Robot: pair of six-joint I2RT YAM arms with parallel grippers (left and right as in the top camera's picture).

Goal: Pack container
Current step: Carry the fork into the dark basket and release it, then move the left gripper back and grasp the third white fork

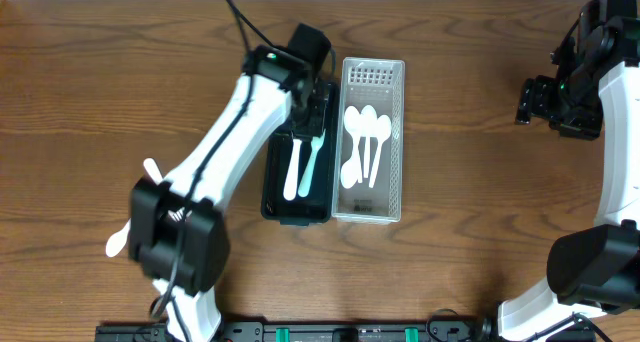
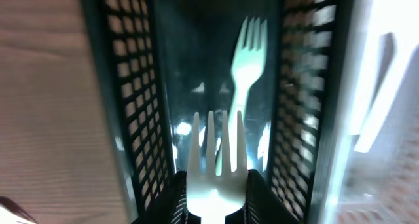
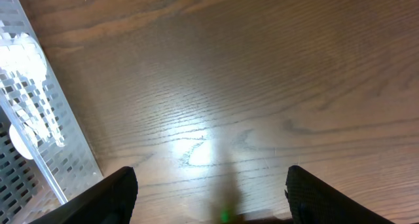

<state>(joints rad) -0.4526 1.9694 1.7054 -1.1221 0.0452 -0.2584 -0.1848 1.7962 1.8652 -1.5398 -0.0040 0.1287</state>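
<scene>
The left hand (image 2: 213, 201) is closed on the head of a white fork (image 2: 216, 145). It holds the fork lengthwise above the black container (image 2: 124, 86), where 1 pale fork (image 2: 247, 54) lies on the floor. The right hand (image 3: 213, 191) hovers wide open, gripping nothing, over the tabletop (image 3: 262, 86). It is apart from the clear container (image 3: 39, 119), which holds 4 white spoons (image 1: 365, 142).

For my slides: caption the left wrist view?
Left gripper holds a white fork above the dark basket; a pale fork lies ahead.
</scene>
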